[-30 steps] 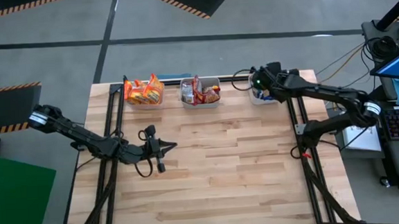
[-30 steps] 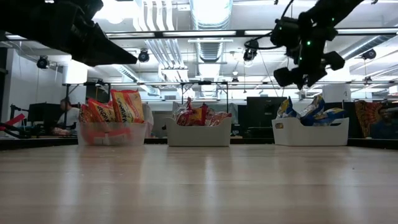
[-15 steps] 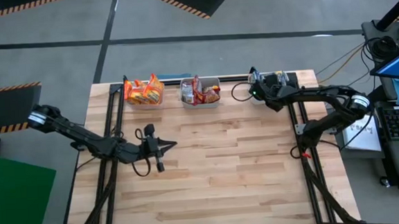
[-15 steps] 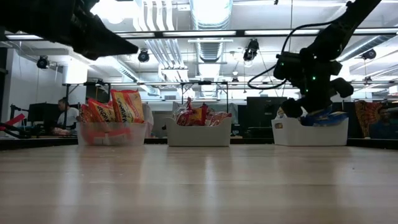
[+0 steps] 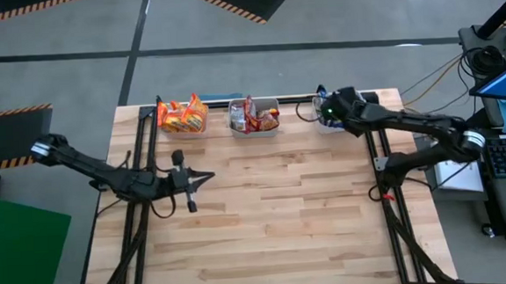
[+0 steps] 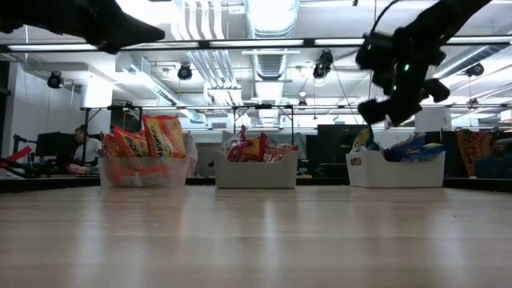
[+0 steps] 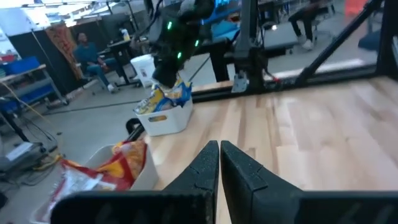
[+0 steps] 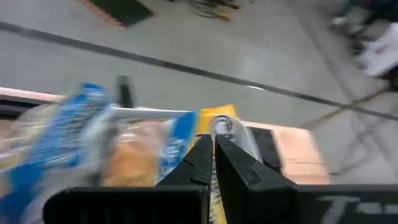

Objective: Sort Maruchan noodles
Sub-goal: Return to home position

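Blue-and-yellow crinkly noodle packets (image 6: 410, 146) lie in the white plastic bin (image 6: 396, 170) just beneath your right gripper (image 8: 213, 140), jaws closed, empty; your left gripper (image 7: 219, 146), also closed, is farther.

Low view: the opaque wall of the white rectangular plastic bin (image 6: 396, 170) hides the lower parts of the blue-and-yellow crinkly plastic noodle packets (image 6: 410, 147). The picture's top edge cuts off the dark left arm (image 6: 96, 18) and the dark right arm (image 6: 424, 28).
High view: the right gripper (image 5: 323, 113) covers most of that bin, and the packets are too small to count.
Right wrist view: the packets are blurred and their print is illegible
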{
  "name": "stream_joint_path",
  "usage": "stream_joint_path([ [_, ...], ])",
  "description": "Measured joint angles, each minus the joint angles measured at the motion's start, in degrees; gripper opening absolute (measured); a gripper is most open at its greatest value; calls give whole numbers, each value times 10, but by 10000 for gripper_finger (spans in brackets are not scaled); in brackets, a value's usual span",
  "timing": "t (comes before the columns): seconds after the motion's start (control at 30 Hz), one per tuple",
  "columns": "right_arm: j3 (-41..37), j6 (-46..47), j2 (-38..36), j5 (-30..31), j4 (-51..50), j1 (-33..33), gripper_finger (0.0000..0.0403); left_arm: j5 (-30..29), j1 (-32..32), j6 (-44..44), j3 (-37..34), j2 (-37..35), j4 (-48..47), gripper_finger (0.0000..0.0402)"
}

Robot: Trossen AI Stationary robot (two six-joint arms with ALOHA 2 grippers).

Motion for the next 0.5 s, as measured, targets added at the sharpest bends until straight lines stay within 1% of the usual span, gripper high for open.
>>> stream_joint_path([
  [0.1, -7, -5, -52, -50, 4, 25, 9, 0, 6, 12, 0, -41, -61, 0],
  [0.2, -30, -20, -95, -90, 25, 66, 9, 0, 13, 7, 0, -88, -119, 0],
  [0.27, -58, -43, -120, -103, 66, 103, 9, 0, 18, 6, -3, -120, -144, 0],
  [0.33, -94, -76, -144, -128, 131, 134, 9, 1, 23, 6, -14, -151, -151, 0],
  [0.4, -135, -109, -166, -180, 202, 157, 9, 1, 27, 7, -27, -184, -151, 0],
  [0.5, -199, -150, -203, -292, 308, 175, 9, 1, 28, 3, -48, -232, -151, 0],
])
